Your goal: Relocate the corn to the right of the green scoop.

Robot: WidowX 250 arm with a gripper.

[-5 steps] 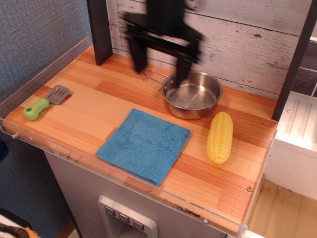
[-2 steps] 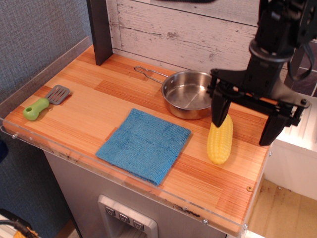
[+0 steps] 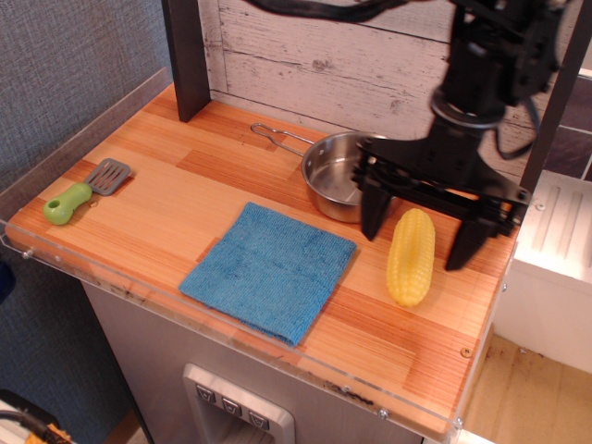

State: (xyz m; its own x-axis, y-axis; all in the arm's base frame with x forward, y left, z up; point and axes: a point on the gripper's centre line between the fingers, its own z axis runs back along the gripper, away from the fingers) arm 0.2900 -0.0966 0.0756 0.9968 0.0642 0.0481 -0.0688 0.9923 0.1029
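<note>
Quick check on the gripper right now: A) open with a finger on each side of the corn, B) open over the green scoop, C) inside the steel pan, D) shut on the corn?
A: the gripper is open, its fingers standing either side of the corn, which lies on the counter.

A single fixed camera views my workspace from the front, raised and angled downward at medium range. It faces the plank back wall point(image 3: 370, 65). The wooden counter point(image 3: 185, 194) runs diagonally, its near left corner at the frame's left edge. My gripper point(image 3: 418, 236) enters from the upper right. No second view is supplied for overlap.
</note>
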